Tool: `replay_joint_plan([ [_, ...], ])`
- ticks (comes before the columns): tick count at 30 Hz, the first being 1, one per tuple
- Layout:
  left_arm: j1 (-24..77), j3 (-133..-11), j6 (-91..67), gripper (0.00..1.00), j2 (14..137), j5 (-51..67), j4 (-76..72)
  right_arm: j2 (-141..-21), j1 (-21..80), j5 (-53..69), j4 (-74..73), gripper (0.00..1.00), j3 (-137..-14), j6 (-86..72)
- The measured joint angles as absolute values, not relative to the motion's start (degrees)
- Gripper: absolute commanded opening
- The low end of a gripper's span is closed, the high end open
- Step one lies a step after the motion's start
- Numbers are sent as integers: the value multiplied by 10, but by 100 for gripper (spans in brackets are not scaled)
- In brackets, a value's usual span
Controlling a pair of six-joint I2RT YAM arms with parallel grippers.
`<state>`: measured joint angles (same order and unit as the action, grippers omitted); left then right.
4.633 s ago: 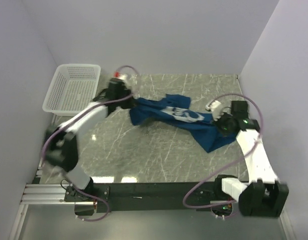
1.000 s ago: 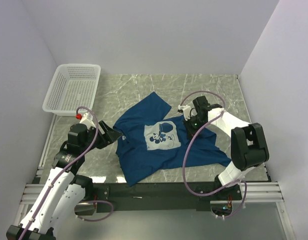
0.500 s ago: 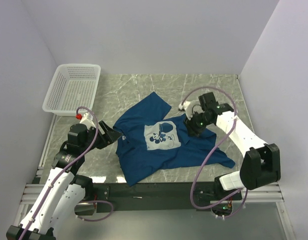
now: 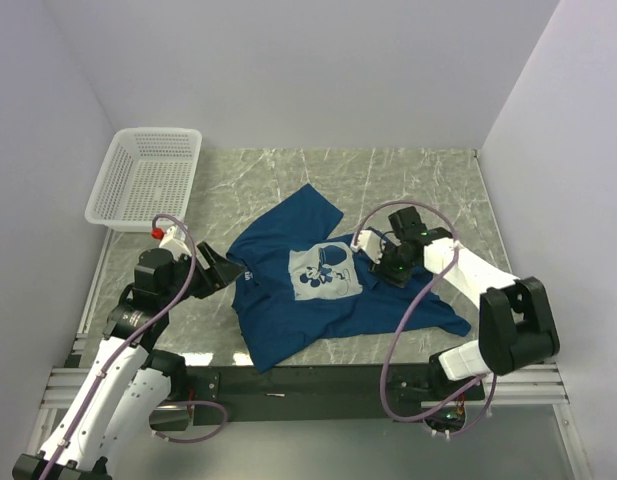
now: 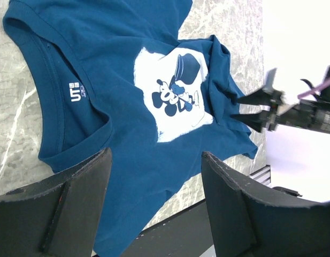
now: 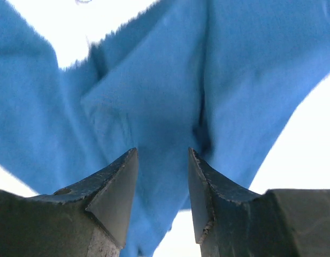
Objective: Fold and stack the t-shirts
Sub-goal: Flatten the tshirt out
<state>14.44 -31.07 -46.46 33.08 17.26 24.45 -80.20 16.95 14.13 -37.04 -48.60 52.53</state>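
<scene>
Navy t-shirt [image 4: 308, 295] laid print-up on the table [image 4: 428, 180]; right fingers [image 6: 116, 187] parted over a bunched fold [image 6: 154, 96] (best pinched deep, then drawn flat), left fingers [image 5: 74, 209] held open by the collar [image 5: 63, 107].

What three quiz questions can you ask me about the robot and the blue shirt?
1. True or false: the t-shirt lies inside the basket.
2. On the left arm, the jaws are: A) shut on the shirt, B) open, close to the shirt's neck, C) inside the basket.
3. What colour is the shirt's neck label?
Key: 1 false; 2 B; 3 white.
</scene>
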Motion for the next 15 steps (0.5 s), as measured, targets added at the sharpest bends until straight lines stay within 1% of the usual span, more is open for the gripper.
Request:
replay_joint_plan([
  [5,144,-305,-467,73,324,173,245,-847,206,128,-327,50,-486,518],
  [10,144,-304,-468,73,325,176,245,-851,225,134,-311,48,-491,500],
  [13,144,-304,-468,73,325,178,244,-850,227,145,-308,42,-502,489],
  [14,144,-304,-468,73,326,179,243,-850,227,147,-308,36,-506,486],
  [15,144,-304,-468,73,327,180,243,-850,227,148,-306,32,-510,484],
])
